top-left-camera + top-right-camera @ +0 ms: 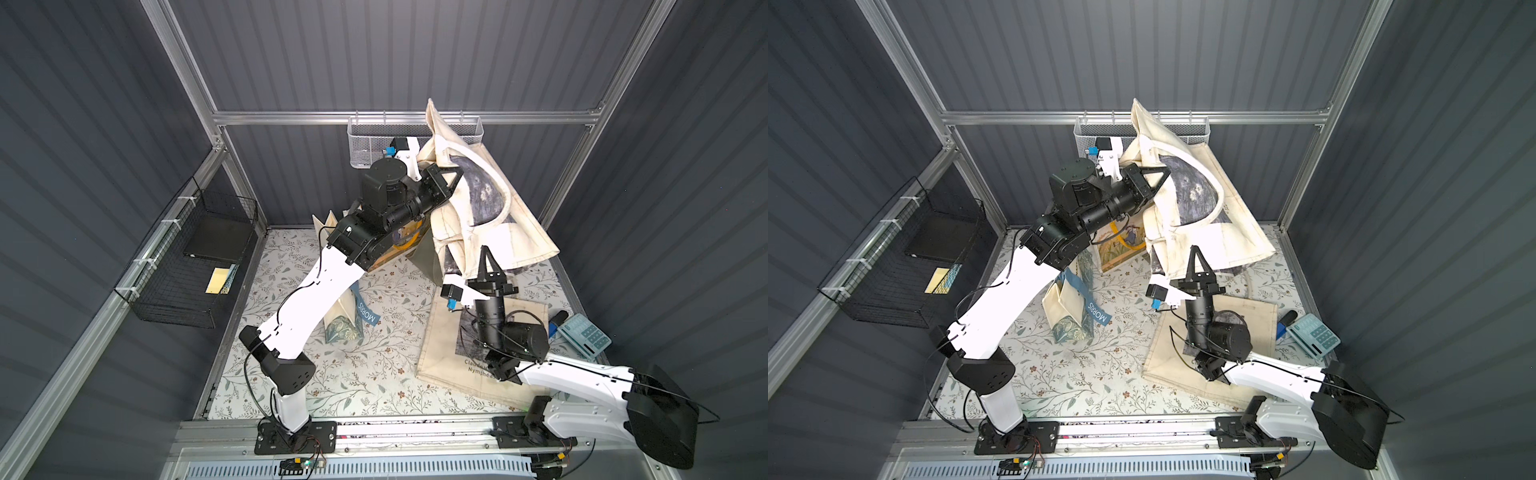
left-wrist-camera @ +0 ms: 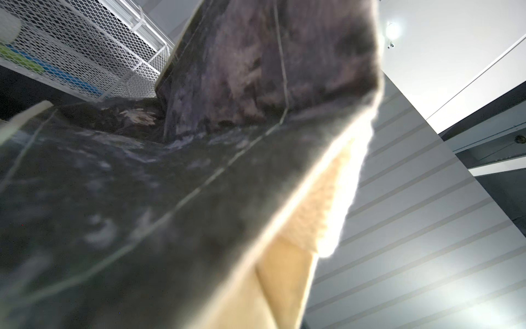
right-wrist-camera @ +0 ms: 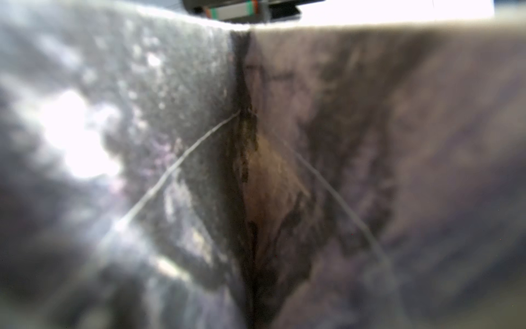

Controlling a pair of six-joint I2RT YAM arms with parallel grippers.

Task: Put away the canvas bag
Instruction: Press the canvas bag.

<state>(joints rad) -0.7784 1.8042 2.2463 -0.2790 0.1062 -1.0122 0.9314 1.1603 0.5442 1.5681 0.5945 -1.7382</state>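
Black wire basket [image 1: 174, 309] on L wall, w/ flat black box [image 1: 218, 239] and yellow card [image 1: 218, 280] inside. White mesh basket [image 1: 370, 143] on back rail. Floral-print worktop [image 1: 365, 374]: small cream tote [image 1: 340, 328] w/ blue "MORRIS" band stands near centre; teal calculator [image 1: 584, 336] at R edge.

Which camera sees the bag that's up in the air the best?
Either top view: both show the whole bag, crumpled and held up by my grippers. The wrist views are too close; they show mostly blurry dark cloth and stitching.
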